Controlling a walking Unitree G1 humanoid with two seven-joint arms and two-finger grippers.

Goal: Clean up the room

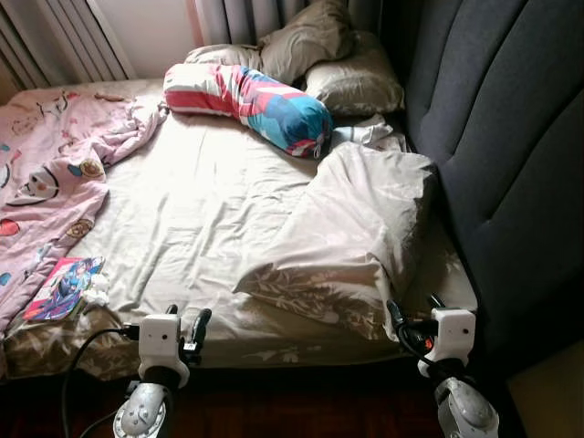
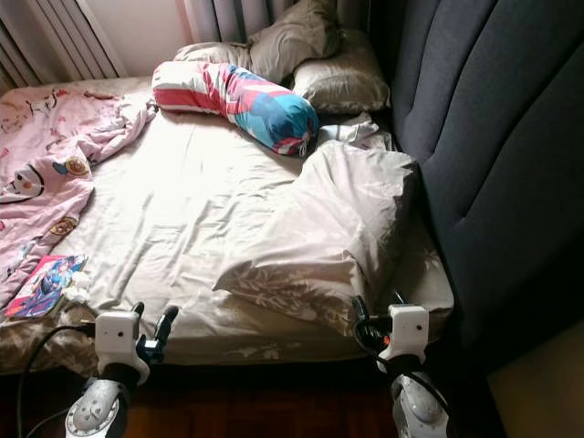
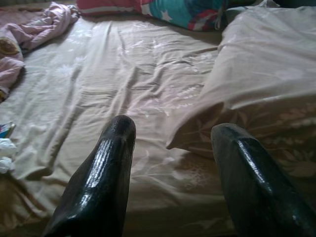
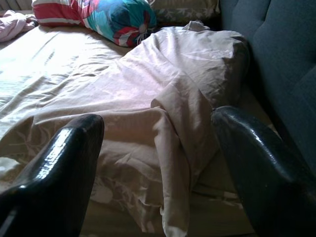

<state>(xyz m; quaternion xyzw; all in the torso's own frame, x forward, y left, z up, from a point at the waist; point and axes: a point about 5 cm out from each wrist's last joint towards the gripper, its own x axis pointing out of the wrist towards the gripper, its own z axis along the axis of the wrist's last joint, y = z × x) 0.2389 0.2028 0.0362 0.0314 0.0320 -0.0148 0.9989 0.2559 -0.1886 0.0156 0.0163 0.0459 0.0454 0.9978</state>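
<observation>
Nearest, at the foot edge of the bed: left claw and right claw, both low over the mattress edge, both with fingers apart and holding nothing, as seen clearly from each wrist. Just ahead of the right claw, a beige pillow in a loose, crumpled pillowcase, heaped along the headboard side and hanging a little over the foot edge. Behind it, near the far edge, a colourful bolster lying across, and two beige pillows in the far corner by the dark padded headboard. Along the opposite side edge, a bunched pink blanket; near the foot corner on that side, a bright booklet with a small white crumpled piece beside it. Probably the step in hand: taking the pillow to straighten it. Better to lower the right claw onto the folded hem nearest the foot edge, pinch one layer only, and bring the left claw to the other corner before any pull. Risk of dragging the sheet too if gripped too deep.
</observation>
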